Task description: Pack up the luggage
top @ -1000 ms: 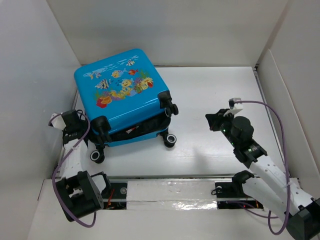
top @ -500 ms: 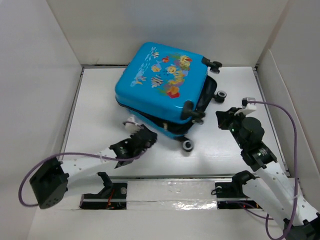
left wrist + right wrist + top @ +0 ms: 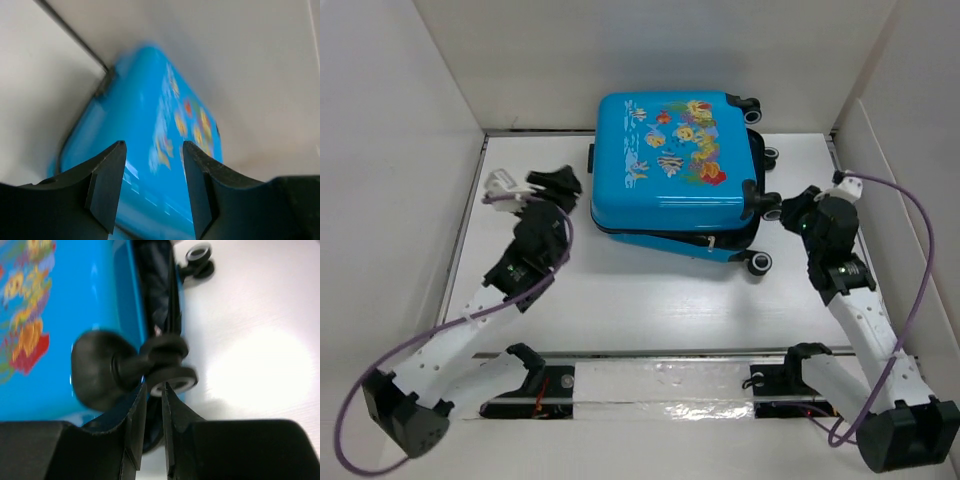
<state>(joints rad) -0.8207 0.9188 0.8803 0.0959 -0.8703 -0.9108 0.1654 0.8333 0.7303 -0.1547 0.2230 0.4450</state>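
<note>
1. The luggage (image 3: 670,165) lies flat on the table (image 3: 620,300) near the back wall, fish print up.
2. Left jaws released, empty, beside its left edge.
3. Right jaws barely parted, grasping nothing, at a wheel (image 3: 170,380).

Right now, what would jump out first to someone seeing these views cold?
The bright blue luggage with fish print, lying flat at the far middle, its seam gaping dark along the near edge. The left hand hovers open off its left side; the right hand sits by its wheels.

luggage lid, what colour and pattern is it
The luggage is bright blue with cartoon fish print; top external view best.
</note>
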